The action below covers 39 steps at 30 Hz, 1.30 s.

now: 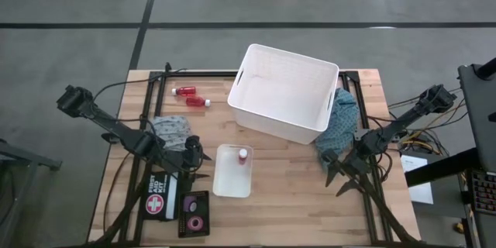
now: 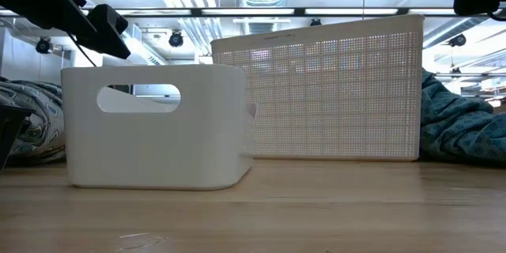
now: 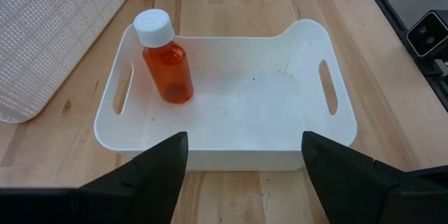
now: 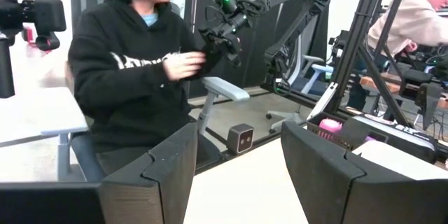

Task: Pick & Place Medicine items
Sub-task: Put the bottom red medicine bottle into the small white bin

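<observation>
While my left gripper (image 1: 195, 155) hangs parted and empty beside the tray (image 1: 221, 182), one bottle (image 1: 242, 156) stands inside it.
Two more bottles (image 1: 191, 96) lie near the basket (image 1: 256, 112); tape rolls (image 1: 193, 211) sit in a dark box. My right gripper (image 1: 338, 177) waits by the blue cloth (image 1: 341, 120), fingers apart, holding nothing.

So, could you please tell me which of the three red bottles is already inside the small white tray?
The upright red bottle near the tray's far end; the other two red bottles lie on the table beside the big white basket.
</observation>
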Motion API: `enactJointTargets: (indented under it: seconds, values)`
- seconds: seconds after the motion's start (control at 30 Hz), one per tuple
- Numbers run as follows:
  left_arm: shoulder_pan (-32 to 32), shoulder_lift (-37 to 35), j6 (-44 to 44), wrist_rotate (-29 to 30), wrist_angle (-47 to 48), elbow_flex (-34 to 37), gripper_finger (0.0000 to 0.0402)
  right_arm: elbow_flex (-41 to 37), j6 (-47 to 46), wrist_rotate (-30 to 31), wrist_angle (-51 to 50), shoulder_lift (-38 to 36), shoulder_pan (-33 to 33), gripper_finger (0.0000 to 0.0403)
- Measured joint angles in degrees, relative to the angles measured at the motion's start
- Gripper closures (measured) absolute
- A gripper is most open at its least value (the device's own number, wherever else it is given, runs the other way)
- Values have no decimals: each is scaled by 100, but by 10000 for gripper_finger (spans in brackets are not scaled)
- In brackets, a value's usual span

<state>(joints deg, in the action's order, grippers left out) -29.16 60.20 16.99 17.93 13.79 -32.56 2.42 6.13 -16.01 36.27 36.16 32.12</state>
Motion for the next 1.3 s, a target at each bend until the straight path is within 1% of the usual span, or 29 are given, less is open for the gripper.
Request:
enactJointTargets:
  seconds: [0.17, 0.2, 0.4, 0.47, 0.53, 0.63, 0.83, 0.9, 1.03, 1.13, 1.3]
  values:
    - [2, 0, -6, 10, -10, 0, 115, 2, 2, 2, 0, 0, 0, 197]
    - [0, 0, -6, 86, -14, 0, 115, 2, -3, 2, 0, 0, 0, 197]
    - [5, 0, 79, 858, 59, 0, 115, 2, -6, 2, 0, 0, -2, 197]
    - [93, 0, -98, 1220, 69, -65, 115, 2, -2, 2, 0, 3, -2, 197]
    - [252, -4, -43, 1456, 85, -217, 115, 2, -11, 2, 0, 4, 0, 197]
    - [496, -4, -31, 1447, 407, -494, 115, 2, -7, 2, 0, 4, -2, 197]
    - [1022, -4, 351, 1399, 512, -946, 115, 2, -9, 2, -2, 4, 0, 197]
    - [1256, -4, 419, 1363, 876, -1156, 115, 2, 0, 1, -2, 4, -2, 197]
    - [1790, 0, 547, 989, 1835, -1540, 115, 2, -1, 2, -2, 3, -1, 197]
    - [2215, 0, 725, 768, 2224, -1761, 115, 2, -2, 2, 0, 2, -2, 197]
    - [2900, 0, 98, 575, 2406, -1893, 115, 2, 2, 2, -2, 1, -1, 197]
